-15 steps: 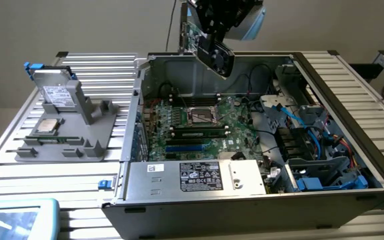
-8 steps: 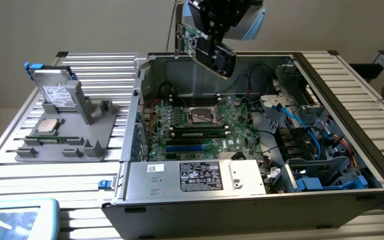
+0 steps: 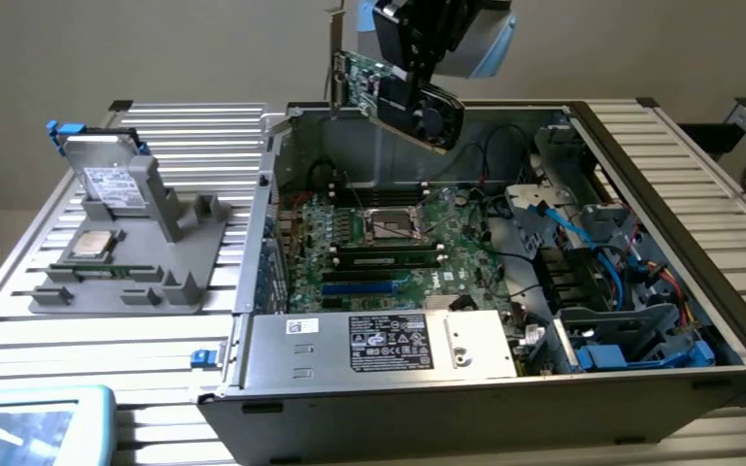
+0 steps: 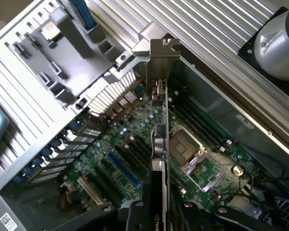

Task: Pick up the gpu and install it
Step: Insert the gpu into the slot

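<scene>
Hanging down at the top of the exterior view, the arm holds its pincer point(image 3: 415, 73) over the far side of the open computer case point(image 3: 477, 388). Its jaws pinch the gpu point(image 3: 392, 92), which hangs tilted in the air, clear of the motherboard point(image 3: 445, 209). Inside the case are the CPU socket point(image 3: 387, 225), a RAM stick point(image 3: 387, 260), cables and the power supply point(image 3: 387, 342). On the exterior view's left, a grey holder point(image 3: 152, 262) on the slatted surface point(image 3: 36, 330) keeps a hard drive point(image 3: 108, 180) upright and a CPU chip point(image 3: 92, 245). The wrist view looks along the card's edge, with its metal bracket point(image 4: 160, 57) at the end far from the fingers point(image 4: 136, 216).
</scene>
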`<state>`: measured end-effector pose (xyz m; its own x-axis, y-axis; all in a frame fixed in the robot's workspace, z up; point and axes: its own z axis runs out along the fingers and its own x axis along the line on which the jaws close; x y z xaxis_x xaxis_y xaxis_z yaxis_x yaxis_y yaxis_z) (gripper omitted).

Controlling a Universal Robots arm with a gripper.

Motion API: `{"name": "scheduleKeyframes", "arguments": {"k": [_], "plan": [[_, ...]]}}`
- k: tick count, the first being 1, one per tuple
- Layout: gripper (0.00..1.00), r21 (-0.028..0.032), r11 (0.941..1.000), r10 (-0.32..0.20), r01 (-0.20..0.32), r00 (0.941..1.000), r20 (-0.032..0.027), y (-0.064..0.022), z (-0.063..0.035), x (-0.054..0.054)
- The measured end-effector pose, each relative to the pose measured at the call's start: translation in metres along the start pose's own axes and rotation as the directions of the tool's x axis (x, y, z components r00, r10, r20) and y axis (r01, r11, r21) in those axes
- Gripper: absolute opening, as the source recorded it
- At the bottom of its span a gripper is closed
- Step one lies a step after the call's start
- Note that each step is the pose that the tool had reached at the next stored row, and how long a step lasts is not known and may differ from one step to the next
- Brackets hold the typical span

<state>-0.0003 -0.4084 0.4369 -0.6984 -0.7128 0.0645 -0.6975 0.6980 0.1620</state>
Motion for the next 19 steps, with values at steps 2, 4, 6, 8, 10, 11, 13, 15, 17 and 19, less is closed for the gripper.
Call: {"name": "scheduleKeyframes", "arguments": {"k": [2,4,6,8,10,11,13,15,17,19], "plan": [[0.27,0.0037,0.9993,-0.036,0.036,0.9993,-0.0039,0.0,0.0001,0.0],[0.27,0.0071,0.9973,-0.073,0.073,0.9973,-0.0078,0.0,0.0001,0.0],[0.27,0.0099,0.994,-0.109,0.109,0.994,-0.0117,0.0,0.0001,0.0],[0.27,0.0125,0.9896,-0.143,0.143,0.9896,-0.016,0.0,0.0002,0.0],[0.27,0.0142,0.9839,-0.178,0.178,0.9838,-0.0212,0.0,0.0003,0.0],[0.27,0.015,0.9806,-0.195,0.195,0.9805,-0.0239,0.0,0.0003,0.0],[0.27,0.0172,0.9729,-0.23,0.231,0.9727,-0.0291,0.0,0.0005,0.0],[0.27,0.0182,0.964,-0.264,0.265,0.9638,-0.035,-0.0001,0.0006,0.0],[0.27,0.0192,0.954,-0.298,0.299,0.9536,-0.041,-0.0001,0.0008,0.0],[0.27,0.02,0.9427,-0.332,0.333,0.9422,-0.0468,-0.0001,0.001,-0.0001]]}}
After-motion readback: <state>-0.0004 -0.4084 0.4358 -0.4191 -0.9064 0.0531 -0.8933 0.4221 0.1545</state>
